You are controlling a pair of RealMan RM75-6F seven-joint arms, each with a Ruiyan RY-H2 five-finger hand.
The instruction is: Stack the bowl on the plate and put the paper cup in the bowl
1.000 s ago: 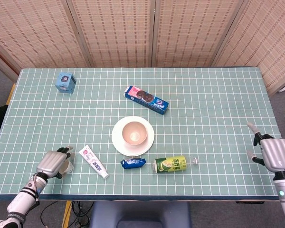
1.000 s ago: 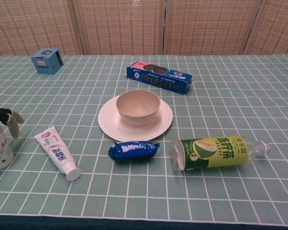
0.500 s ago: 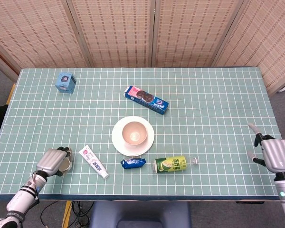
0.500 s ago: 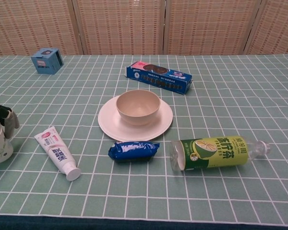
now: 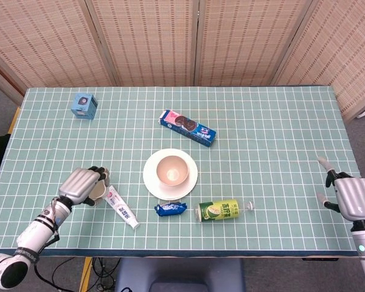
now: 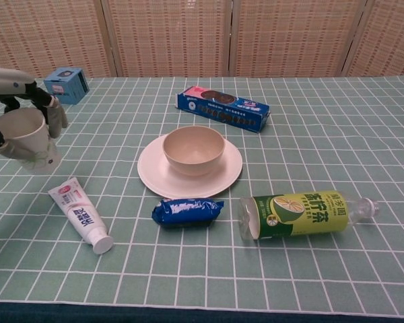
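A pale bowl (image 5: 171, 170) (image 6: 193, 149) sits upright on a white plate (image 5: 190, 185) (image 6: 230, 170) at the table's middle. My left hand (image 5: 82, 184) (image 6: 13, 101) grips a white paper cup (image 6: 25, 136) (image 5: 99, 191) and holds it in the air, well left of the plate and above the toothpaste tube. In the head view the hand hides most of the cup. My right hand (image 5: 351, 196) hangs at the table's right edge, fingers apart, holding nothing.
A toothpaste tube (image 5: 120, 207) (image 6: 80, 214) lies below the cup. A blue snack packet (image 5: 171, 209) (image 6: 187, 211) and a lying green bottle (image 5: 219, 210) (image 6: 300, 214) are in front of the plate. A blue biscuit box (image 5: 187, 126) (image 6: 222, 107) lies behind it. A small blue box (image 5: 84, 105) (image 6: 66, 84) stands far left.
My left hand has lifted the paper cup off the table and carried it up and to the right, toward the plate. The right hand has stayed still.
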